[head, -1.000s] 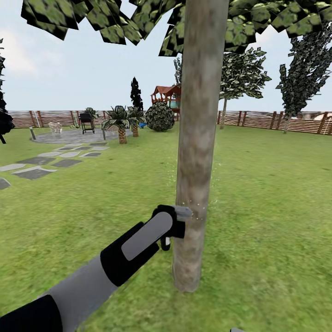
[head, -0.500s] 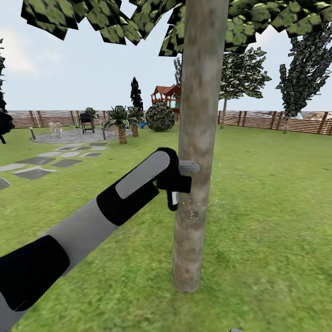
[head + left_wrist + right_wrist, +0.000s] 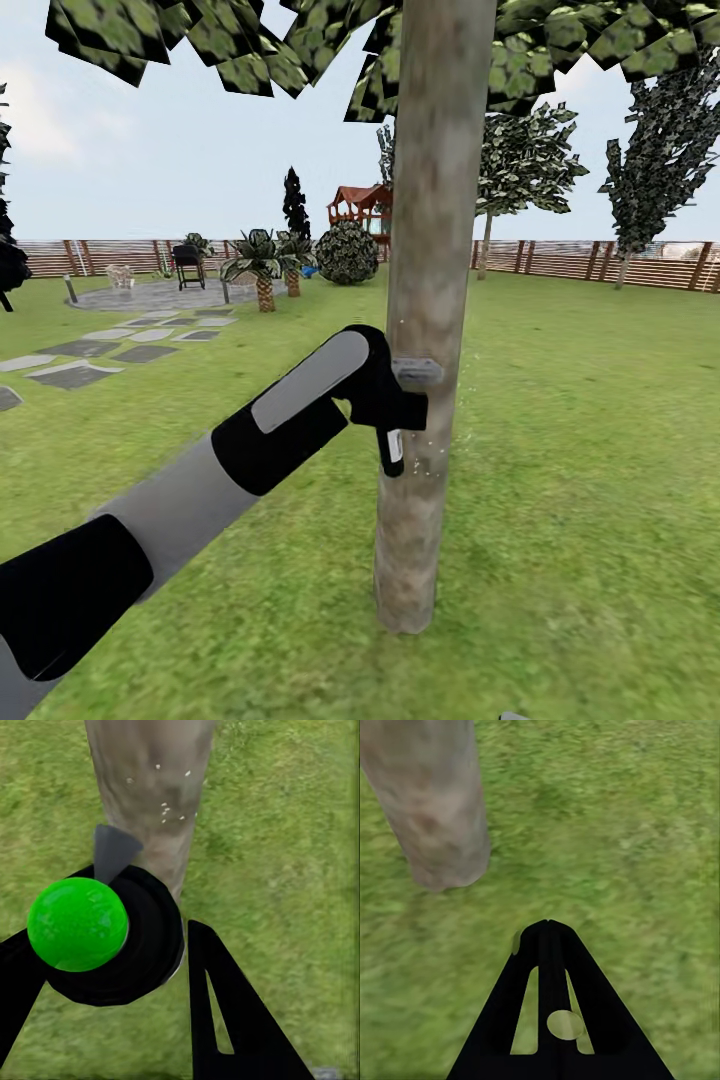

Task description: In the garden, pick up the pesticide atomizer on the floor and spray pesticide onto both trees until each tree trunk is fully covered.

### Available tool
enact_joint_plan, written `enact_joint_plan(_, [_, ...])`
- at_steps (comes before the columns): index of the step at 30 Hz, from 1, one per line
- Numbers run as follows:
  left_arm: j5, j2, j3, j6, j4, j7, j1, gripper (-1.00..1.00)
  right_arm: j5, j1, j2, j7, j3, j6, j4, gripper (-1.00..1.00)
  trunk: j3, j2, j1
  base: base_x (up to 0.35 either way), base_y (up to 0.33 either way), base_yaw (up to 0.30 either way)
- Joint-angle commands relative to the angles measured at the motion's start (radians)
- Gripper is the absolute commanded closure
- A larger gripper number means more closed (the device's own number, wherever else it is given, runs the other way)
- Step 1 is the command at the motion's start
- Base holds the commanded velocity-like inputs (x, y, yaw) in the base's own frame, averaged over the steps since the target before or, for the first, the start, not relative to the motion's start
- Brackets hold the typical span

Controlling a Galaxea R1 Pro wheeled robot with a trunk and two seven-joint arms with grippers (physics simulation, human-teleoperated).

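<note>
Left claw (image 3: 392, 400) is clamped on the black pesticide atomizer with its bright green round cap (image 3: 78, 923). The grey nozzle (image 3: 416, 371) touches the mottled grey-brown tree trunk (image 3: 430, 300), with white spray specks on the bark. Right claw (image 3: 549, 934) has its fingers together, holding nothing, over the green grass lawn (image 3: 622, 832) near the trunk base.

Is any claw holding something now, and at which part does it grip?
The left claw holds the pesticide atomizer around its black body, nozzle at the tree trunk. The right claw is shut and holds nothing.
</note>
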Motion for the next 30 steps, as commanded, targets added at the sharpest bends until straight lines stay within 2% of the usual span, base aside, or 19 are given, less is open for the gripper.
enact_joint_plan(1, [0.005, 0.0, -0.001, 0.012, -0.001, 0.003, 0.021, 1.0, -0.008, -0.001, -0.001, -0.004, 0.005, -0.005, 0.0, 1.0, -0.002, -0.002, 0.0, 0.0, 0.0, 0.0])
enact_joint_plan(6, [-0.005, 0.004, -0.005, 0.015, -0.001, -0.012, 0.131, 1.0, -0.008, -0.001, -0.001, -0.004, 0.006, -0.005, 0.0, 1.0, -0.002, -0.002, 0.0, 0.0, 0.0, 0.0])
enact_joint_plan(7, [-0.022, 0.006, -0.006, 0.017, -0.001, -0.013, 0.161, 1.0, -0.008, -0.001, -0.001, -0.004, 0.006, -0.005, 0.0, 1.0, -0.002, -0.002, 0.0, 0.0, 0.0, 0.0])
enact_joint_plan(9, [-0.1, 0.006, -0.006, 0.019, -0.001, -0.02, 0.223, 1.0, -0.008, -0.001, -0.001, -0.004, 0.006, -0.005, 0.0, 1.0, -0.002, -0.002, 0.0, 0.0, 0.0, 0.0])
enact_joint_plan(11, [-0.174, 0.006, -0.007, 0.021, 0.0, -0.053, 0.278, 1.0, -0.008, -0.001, 0.0, -0.004, 0.006, -0.005, 0.0, 1.0, -0.002, -0.002, 0.0, 0.0, 0.0, 0.0])
enact_joint_plan(12, [-0.198, 0.008, -0.008, 0.021, 0.001, -0.072, 0.294, 1.0, -0.008, -0.001, 0.0, -0.004, 0.006, -0.005, 0.0, 1.0, -0.002, -0.002, 0.0, 0.0, 0.0, 0.0])
enact_joint_plan(14, [-0.224, 0.009, -0.016, 0.021, 0.004, -0.093, 0.311, 1.0, -0.008, -0.001, 0.0, -0.004, 0.006, -0.005, 0.0, 1.0, -0.002, -0.002, 0.0, 0.0, 0.0, 0.0])
enact_joint_plan(19, [-0.239, 0.008, -0.052, 0.021, 0.006, -0.113, 0.321, 1.0, -0.008, -0.001, 0.0, -0.004, 0.006, -0.005, 0.0, 1.0, -0.002, -0.002, 0.0, 0.0, 0.0, 0.0])
enact_joint_plan(24, [-0.239, 0.004, -0.059, 0.031, -0.001, -0.128, 0.321, 1.0, -0.008, -0.001, 0.0, -0.004, 0.006, -0.005, 0.0, 1.0, -0.002, -0.002, 0.0, 0.0, 0.0, 0.0])
enact_joint_plan(27, [-0.235, 0.001, -0.06, 0.058, -0.01, -0.163, 0.315, 1.0, -0.008, -0.001, 0.0, -0.004, 0.006, -0.005, 0.0, 1.0, -0.002, -0.002, 0.0, 0.0, 0.0, 0.0])
enact_joint_plan(30, [-0.234, 0.001, -0.06, 0.072, -0.031, -0.224, 0.312, 1.0, -0.007, -0.001, 0.0, -0.004, 0.008, -0.005, 0.0, 1.0, -0.002, -0.002, 0.0, 0.0, 0.0, 0.0])
